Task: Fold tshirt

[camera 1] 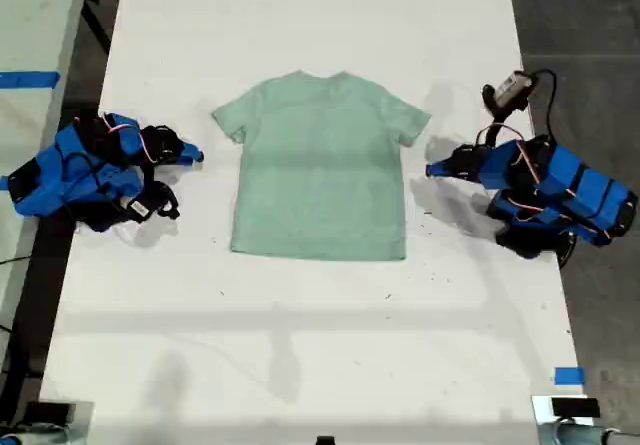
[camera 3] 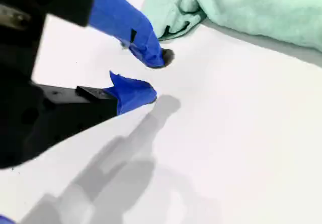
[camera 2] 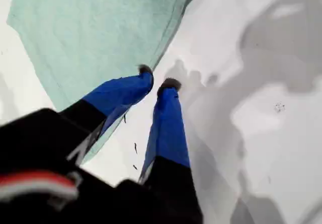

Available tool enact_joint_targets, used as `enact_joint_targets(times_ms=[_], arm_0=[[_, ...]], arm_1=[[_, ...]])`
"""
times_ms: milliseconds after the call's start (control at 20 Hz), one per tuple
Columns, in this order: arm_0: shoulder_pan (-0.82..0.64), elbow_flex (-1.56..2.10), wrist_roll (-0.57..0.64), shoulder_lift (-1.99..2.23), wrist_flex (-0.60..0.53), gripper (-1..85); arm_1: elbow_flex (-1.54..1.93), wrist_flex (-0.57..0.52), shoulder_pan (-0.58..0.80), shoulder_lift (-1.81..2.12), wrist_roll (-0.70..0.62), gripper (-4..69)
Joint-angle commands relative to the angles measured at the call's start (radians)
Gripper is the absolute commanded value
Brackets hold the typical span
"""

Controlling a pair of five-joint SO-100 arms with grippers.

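Two claws, my first gripper and my second gripper, seemingly slightly parted, one flat tshirt

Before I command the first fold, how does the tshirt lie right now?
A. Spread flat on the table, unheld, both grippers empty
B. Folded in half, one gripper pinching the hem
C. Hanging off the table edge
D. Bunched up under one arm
A: the tshirt lies spread flat on the white table, and my first gripper and my second gripper are both open, holding nothing.
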Motion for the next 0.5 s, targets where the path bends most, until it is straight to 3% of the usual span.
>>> enact_joint_targets(times_ms=[0,350,450], arm_0=[[0.345,-0.006,-0.143,-0.002,0.086,0.1],[0.334,-0.008,-0.135,-0.002,0.087,0.1],[0.319,-0.015,-0.135,-0.002,0.084,0.1]], arm_1=[[-0.002,-0.037,-0.249,0.008,0.819,-1.6],[-0.003,-0.031,-0.253,0.008,0.807,-1.6],[-0.006,-0.026,-0.255,0.008,0.667,-1.6]])
